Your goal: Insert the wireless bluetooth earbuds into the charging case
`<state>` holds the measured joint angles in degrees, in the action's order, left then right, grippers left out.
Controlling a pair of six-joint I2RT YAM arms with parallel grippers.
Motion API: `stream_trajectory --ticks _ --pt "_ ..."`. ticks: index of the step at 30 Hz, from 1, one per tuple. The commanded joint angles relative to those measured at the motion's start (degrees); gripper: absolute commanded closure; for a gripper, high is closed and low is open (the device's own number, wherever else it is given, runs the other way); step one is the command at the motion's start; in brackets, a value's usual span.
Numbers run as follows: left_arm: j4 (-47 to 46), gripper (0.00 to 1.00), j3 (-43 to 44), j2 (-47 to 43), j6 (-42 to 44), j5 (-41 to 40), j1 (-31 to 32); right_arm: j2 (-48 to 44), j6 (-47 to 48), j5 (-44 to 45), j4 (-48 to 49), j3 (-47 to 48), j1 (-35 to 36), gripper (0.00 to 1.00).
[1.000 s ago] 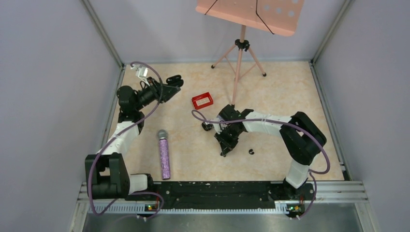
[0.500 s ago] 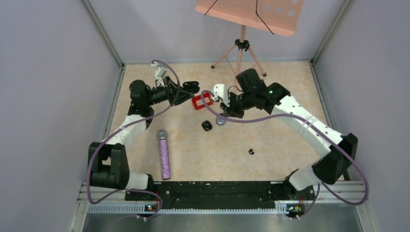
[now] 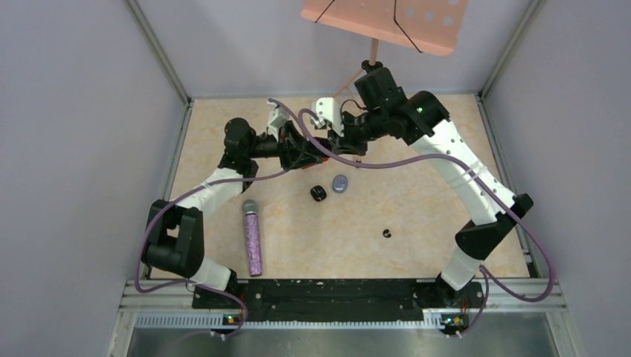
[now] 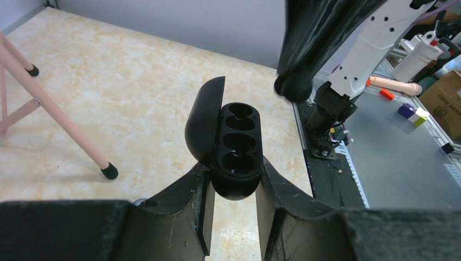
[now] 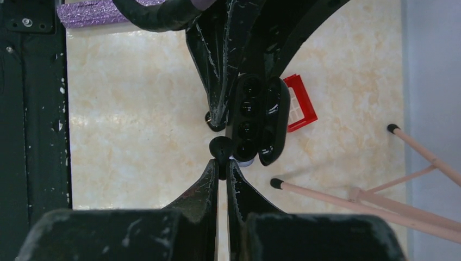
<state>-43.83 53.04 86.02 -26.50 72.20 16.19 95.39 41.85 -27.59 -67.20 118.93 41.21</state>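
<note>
The right gripper (image 5: 222, 163) is clenched on a black earbud (image 5: 220, 146); the bud is tiny, rounded and matt, a dark bead pinched at the very tips of the two fingers, with most of it standing proud of them. It hangs in the air over the far middle of the table (image 3: 417, 223), just beside the near end of the charging case (image 5: 251, 118); the left wrist view shows a gap between the two.

The left gripper (image 4: 234, 182) grasps the charging case by its rounded lower end, one finger on each side; the case is a glossy black oval, held off the table with its open face towards the right gripper. Its lid (image 4: 205, 122) is swung open on a long-side hinge and stands edge-on beside the body; four round wells run in a row down the body, dark and shiny; whether any well is filled I cannot tell.

On the table below lie a small black piece (image 3: 318, 193) and, just beside it, a grey-lilac oval piece (image 3: 340, 183); a smaller black speck (image 3: 386, 233) sits well apart, nearer the arms' bases. A red box (image 5: 300, 109) lies under the case; a glittery purple microphone (image 3: 254, 238) lies towards the left; a pink music stand (image 3: 387, 21) rises at the far edge.
</note>
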Motion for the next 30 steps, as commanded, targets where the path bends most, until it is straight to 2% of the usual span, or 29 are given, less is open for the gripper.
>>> stream_trajectory --ticks 1,14,30 --pt "-2.9 1.0 2.1 -1.5 4.1 2.4 0.8 1.5 0.1 3.9 -3.4 2.9 2.5 1.0" --pt "14.8 1.0 3.9 -5.1 20.7 2.6 1.9 3.7 -0.8 9.1 -3.6 5.9 3.2 1.0" --pt "9.5 1.0 4.4 -4.9 14.7 2.0 2.2 5.6 -0.6 8.3 -3.5 4.7 4.0 1.0"
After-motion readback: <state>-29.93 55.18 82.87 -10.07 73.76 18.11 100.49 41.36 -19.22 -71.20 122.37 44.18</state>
